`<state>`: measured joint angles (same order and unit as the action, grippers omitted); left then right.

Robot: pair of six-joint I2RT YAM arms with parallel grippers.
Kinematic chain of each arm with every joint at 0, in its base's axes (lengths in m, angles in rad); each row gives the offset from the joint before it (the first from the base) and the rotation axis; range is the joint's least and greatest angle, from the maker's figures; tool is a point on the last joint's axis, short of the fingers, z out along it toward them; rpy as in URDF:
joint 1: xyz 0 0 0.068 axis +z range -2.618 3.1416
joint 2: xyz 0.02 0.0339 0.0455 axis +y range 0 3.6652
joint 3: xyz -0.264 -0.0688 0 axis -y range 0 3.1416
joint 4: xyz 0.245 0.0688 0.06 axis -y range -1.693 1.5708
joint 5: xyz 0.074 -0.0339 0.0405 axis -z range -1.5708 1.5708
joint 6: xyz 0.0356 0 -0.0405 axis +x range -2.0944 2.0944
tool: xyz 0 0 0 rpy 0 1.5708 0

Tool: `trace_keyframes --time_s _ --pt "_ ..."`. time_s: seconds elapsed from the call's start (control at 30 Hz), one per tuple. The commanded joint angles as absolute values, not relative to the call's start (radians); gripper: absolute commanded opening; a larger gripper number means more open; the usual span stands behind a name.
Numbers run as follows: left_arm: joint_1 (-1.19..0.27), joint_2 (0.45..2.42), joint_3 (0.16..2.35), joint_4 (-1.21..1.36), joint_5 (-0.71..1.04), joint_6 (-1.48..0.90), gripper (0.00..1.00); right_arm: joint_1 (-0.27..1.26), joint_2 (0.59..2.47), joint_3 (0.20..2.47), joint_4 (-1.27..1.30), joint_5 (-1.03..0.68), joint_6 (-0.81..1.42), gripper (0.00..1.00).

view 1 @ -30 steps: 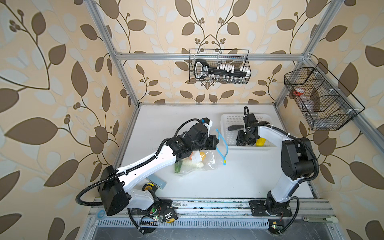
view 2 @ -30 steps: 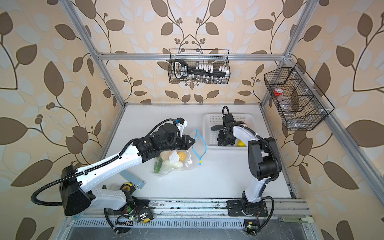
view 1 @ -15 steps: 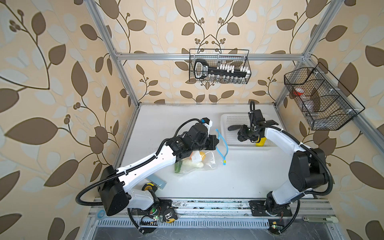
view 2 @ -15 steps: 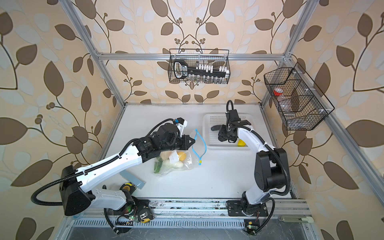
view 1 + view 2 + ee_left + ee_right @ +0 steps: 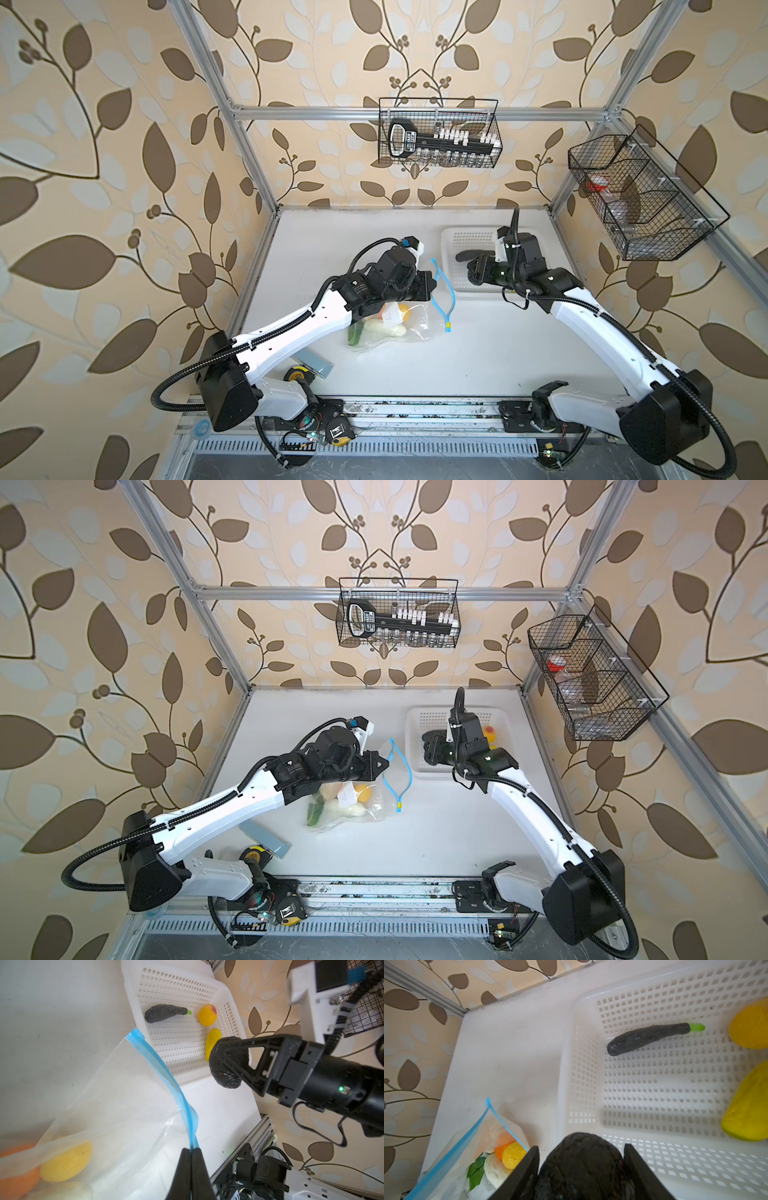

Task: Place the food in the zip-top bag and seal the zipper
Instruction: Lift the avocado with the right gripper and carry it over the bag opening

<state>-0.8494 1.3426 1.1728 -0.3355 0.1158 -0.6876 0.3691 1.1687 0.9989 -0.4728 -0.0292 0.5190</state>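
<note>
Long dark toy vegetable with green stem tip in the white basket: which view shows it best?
Right wrist view: the long dark toy vegetable lies whole, close and unobstructed. Left wrist view shows it whole but smaller. In both top views the right arm covers part of it.

- The zip-top bag [image 5: 415, 326] lies left of the basket [image 5: 461, 245].
- Lemon [image 5: 66, 1161] and orange [image 5: 16, 1176] lie inside it.
- A ridged yellow fruit and peach [image 5: 207, 1014] lie in the basket.
</note>
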Motion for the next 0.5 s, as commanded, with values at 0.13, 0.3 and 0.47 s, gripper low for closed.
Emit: trace_keyframes --time_s 0.13,0.3,0.47 --pt "-0.840 1.344 1.231 -0.359 0.069 -0.709 0.00 0.466 1.050 0.896 -0.319 -0.027 0.532 0.46" --pt "-0.839 1.342 1.239 -0.371 0.054 -0.713 0.00 0.540 1.059 0.870 -0.273 -0.030 0.549 0.46" --pt "-0.839 1.341 1.250 -0.389 0.044 -0.713 0.00 0.598 1.100 0.854 -0.240 -0.021 0.555 0.46"
